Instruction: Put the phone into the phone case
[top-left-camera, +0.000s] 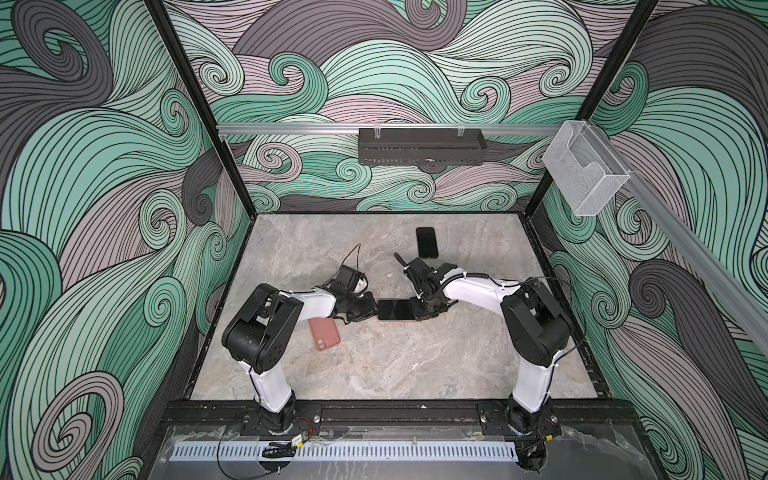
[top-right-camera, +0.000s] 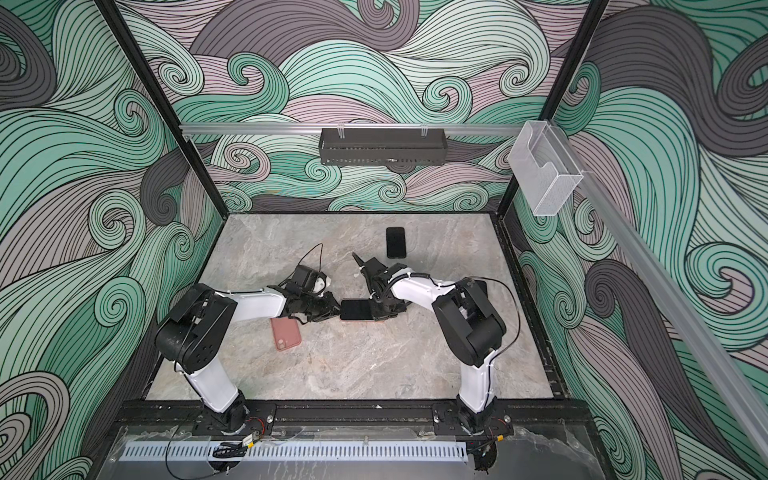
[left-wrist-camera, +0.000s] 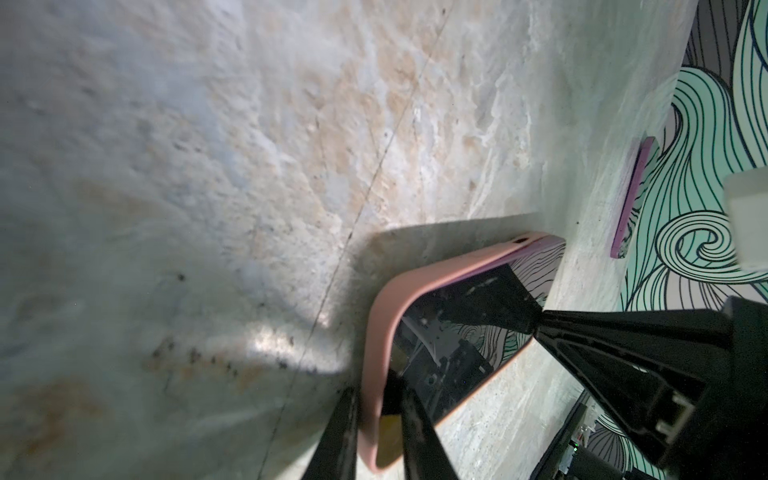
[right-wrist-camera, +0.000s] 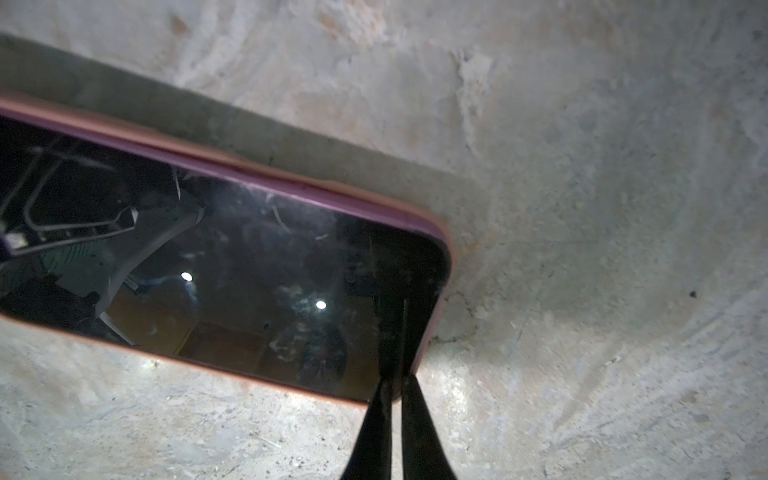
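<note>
The grey marble table (top-left-camera: 374, 374) carries all loose items. A black tray (top-left-camera: 422, 146) hangs on the rear rail and a clear holder (top-left-camera: 582, 170) on the side rail, both well above the work area. At the table centre the phone (top-left-camera: 395, 309) lies screen-up inside the pink phone case (top-left-camera: 397, 321). Along one long side its purple edge (right-wrist-camera: 291, 195) shows above the pink rim. A second pink case (top-left-camera: 324, 334) lies face-down near the left arm, which overhangs its far end. A second black phone (top-left-camera: 427, 242) lies beyond the right wrist, apart from both. The left gripper (left-wrist-camera: 374, 386) is narrow, open astride the phone case end wall. The right gripper (right-wrist-camera: 397, 376) is closed, tips resting on the screen's opposite end.
</note>
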